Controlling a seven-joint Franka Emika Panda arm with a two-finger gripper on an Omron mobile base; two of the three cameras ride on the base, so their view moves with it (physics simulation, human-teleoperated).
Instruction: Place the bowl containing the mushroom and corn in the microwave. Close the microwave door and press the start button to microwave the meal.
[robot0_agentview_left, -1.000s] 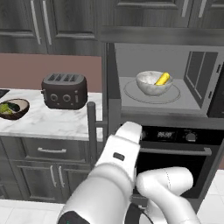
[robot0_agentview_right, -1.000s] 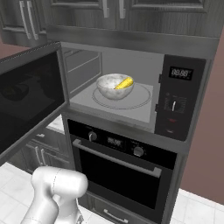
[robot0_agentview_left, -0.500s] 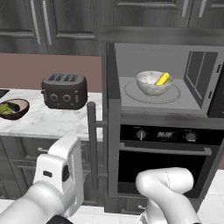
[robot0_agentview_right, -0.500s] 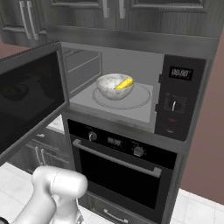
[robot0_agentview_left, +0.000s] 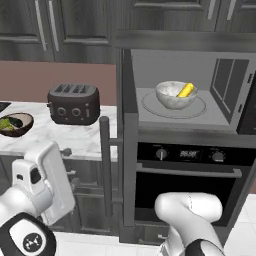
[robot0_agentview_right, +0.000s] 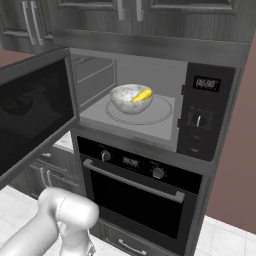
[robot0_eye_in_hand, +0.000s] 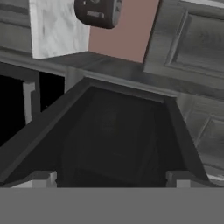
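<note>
Right base view: bowl (robot0_agentview_right: 131, 98) sits inside the open microwave (robot0_agentview_right: 150, 107).
On the round turntable, the pale bowl holds the yellow corn (robot0_agentview_right: 141, 95); the mushroom can't be made out. The microwave door (robot0_agentview_right: 32, 110) stands swung wide to the left. Hand view looks at the door's dark panel, tool (robot0_eye_in_hand: 109, 179) fingers spread wide, holding nothing. A toaster (robot0_agentview_left: 73, 103) and a brown bowl (robot0_agentview_left: 14, 124) rest on the counter (robot0_agentview_left: 60, 135).

We are in a home kitchen. Dark grey panelled cabinets (robot0_agentview_left: 55, 25) run overhead, and a marble-look counter (robot0_agentview_left: 75, 137) carries a black toaster (robot0_agentview_left: 73, 103) and a dark brown bowl of green food (robot0_agentview_left: 15, 124). Beside it we see a built-in microwave (robot0_agentview_right: 150, 107) with its door (robot0_agentview_right: 32, 107) swung open, stacked above a black oven (robot0_agentview_right: 137, 192) with knobs and a horizontal handle. White floor tiles (robot0_agentview_right: 225, 240) lie below.
</note>
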